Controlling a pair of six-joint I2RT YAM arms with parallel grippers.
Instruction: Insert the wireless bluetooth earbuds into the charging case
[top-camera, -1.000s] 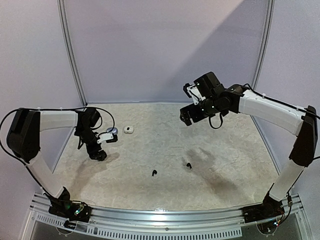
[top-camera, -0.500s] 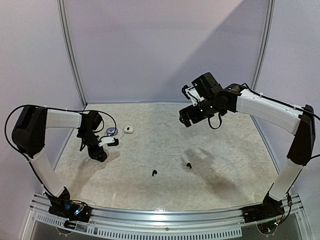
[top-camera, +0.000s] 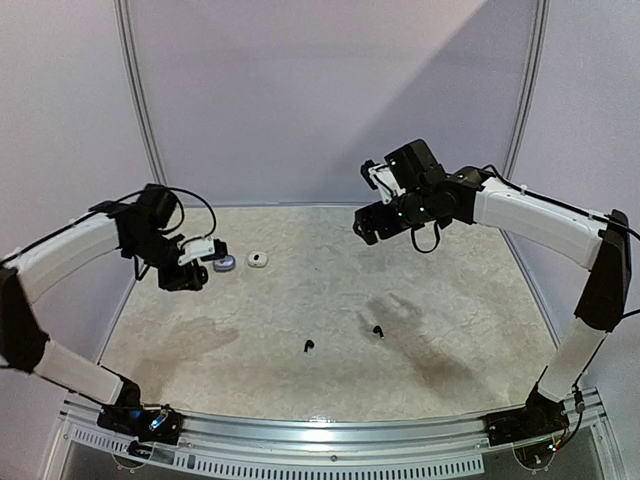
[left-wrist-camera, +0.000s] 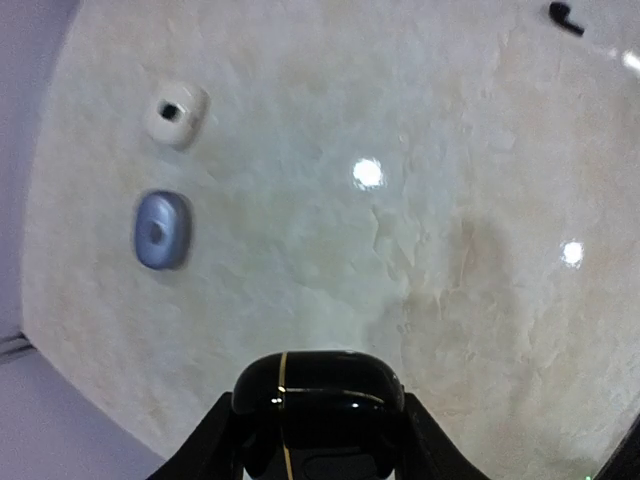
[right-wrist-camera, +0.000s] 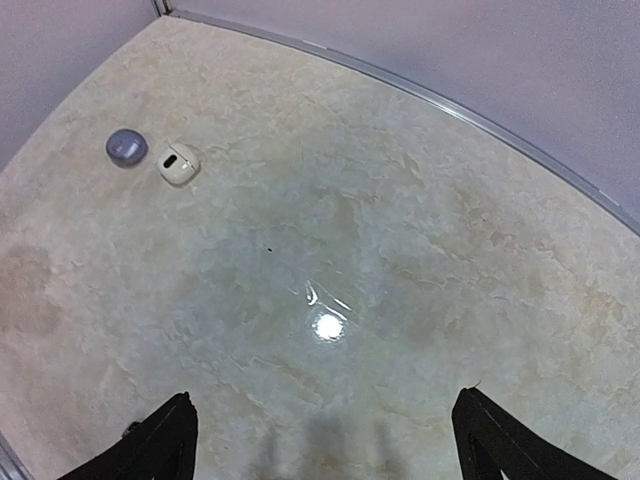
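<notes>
Carrying the black charging case (left-wrist-camera: 318, 400) clamped in the left fingers (left-wrist-camera: 215, 445) above the far left of the worktop (top-camera: 450, 300); hold it level, then hand it over in mid-air to the right fingers (right-wrist-camera: 165, 440), spread wide and empty.

Two arms, same build. Left arm (top-camera: 62, 255): white tube links, black joint housings, thin black cable looping over the wrist. Right arm (top-camera: 530, 215): same white links, black elbow and shoulder, cable hanging slack under the wrist. Small white bracket at each wrist. Fingers (left-wrist-camera: 212, 447) matte black, tapered. Bases (top-camera: 140, 422) black, wires bunched, on a ribbed metal rail (top-camera: 330, 432).
</notes>
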